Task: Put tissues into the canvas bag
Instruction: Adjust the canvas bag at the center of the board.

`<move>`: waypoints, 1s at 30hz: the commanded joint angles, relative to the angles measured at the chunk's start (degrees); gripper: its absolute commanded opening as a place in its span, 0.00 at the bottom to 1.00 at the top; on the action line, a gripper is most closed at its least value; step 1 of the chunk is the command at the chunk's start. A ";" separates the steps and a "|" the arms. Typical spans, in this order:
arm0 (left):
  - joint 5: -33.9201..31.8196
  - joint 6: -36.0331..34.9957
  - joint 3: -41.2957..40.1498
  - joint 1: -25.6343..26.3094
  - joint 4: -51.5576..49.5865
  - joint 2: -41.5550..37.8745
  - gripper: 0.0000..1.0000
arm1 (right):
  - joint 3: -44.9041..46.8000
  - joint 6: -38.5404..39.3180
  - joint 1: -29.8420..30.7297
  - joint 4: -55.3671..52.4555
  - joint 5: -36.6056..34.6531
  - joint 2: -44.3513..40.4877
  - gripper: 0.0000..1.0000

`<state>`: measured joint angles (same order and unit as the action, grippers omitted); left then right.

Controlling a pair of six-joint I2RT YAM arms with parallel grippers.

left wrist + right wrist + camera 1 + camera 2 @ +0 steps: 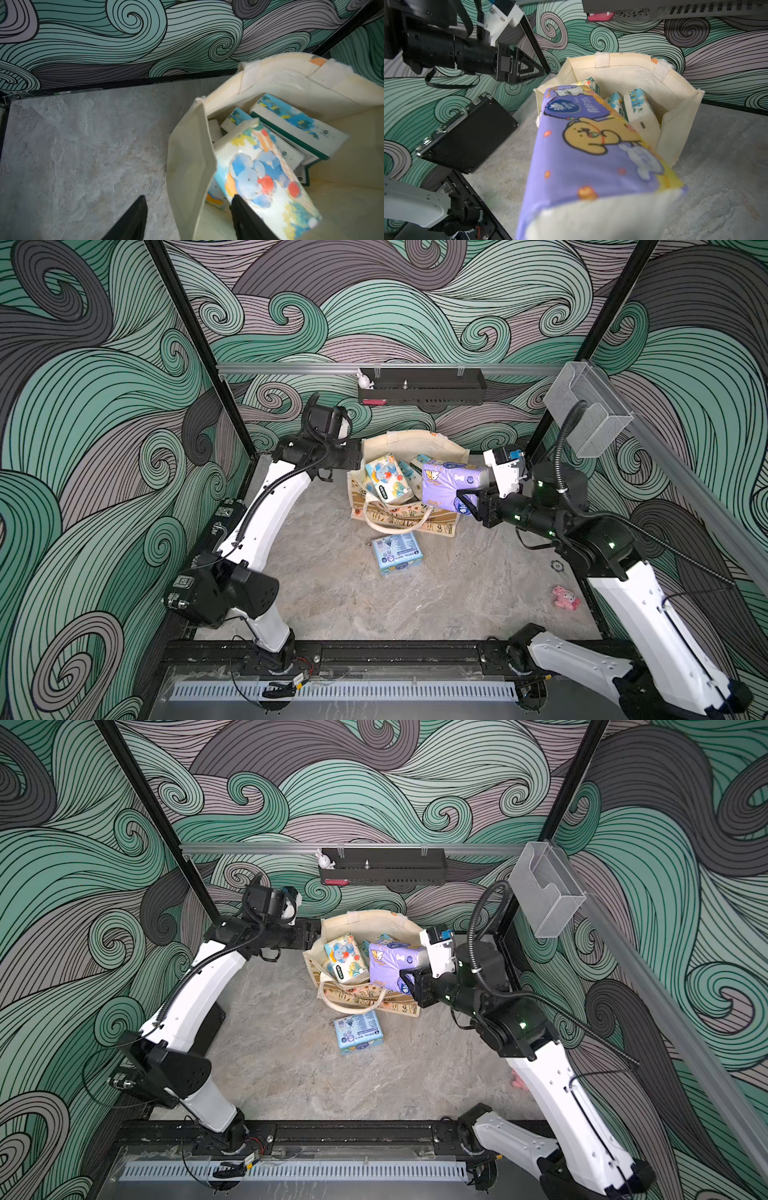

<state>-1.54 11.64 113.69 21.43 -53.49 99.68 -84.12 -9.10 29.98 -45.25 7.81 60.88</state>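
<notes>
Right end effector (465,502) pinches the purple tissue pack (446,485) by one end, with the free end over the canvas bag (415,437) rim, probably so it slides in lengthwise. Left end effector (188,196) is spread, one finger on either side of the bag's side wall beside the elephant-print pack (259,176) (likely steadying the mouth). Several packs lie inside; a light blue pack (397,552) sits on the bench (332,605), not yet bagged.

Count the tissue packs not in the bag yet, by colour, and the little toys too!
Purple tissue pack: 1, held by the right gripper
Light blue tissue pack: 1, on the table
Pink plush toy: 1
White bunny toy: 1
Total: 4
</notes>
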 commanded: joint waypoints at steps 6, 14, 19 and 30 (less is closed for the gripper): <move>2.98 0.08 8.10 -0.64 -1.44 7.22 0.66 | -1.32 3.83 -2.04 2.73 -1.01 4.65 0.40; 4.78 0.78 10.86 -0.61 0.26 9.58 0.66 | -3.39 3.60 -2.60 4.44 0.56 7.01 0.40; 4.79 0.50 13.86 -0.75 -0.55 13.38 0.51 | -6.31 4.35 -2.82 4.46 0.81 9.01 0.41; 14.09 0.14 7.02 -1.14 4.60 7.59 0.00 | -5.33 3.17 -2.82 4.97 1.19 12.38 0.40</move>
<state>7.22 11.99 123.94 20.53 -51.20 112.38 -91.44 -5.02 27.35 -41.91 7.94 73.63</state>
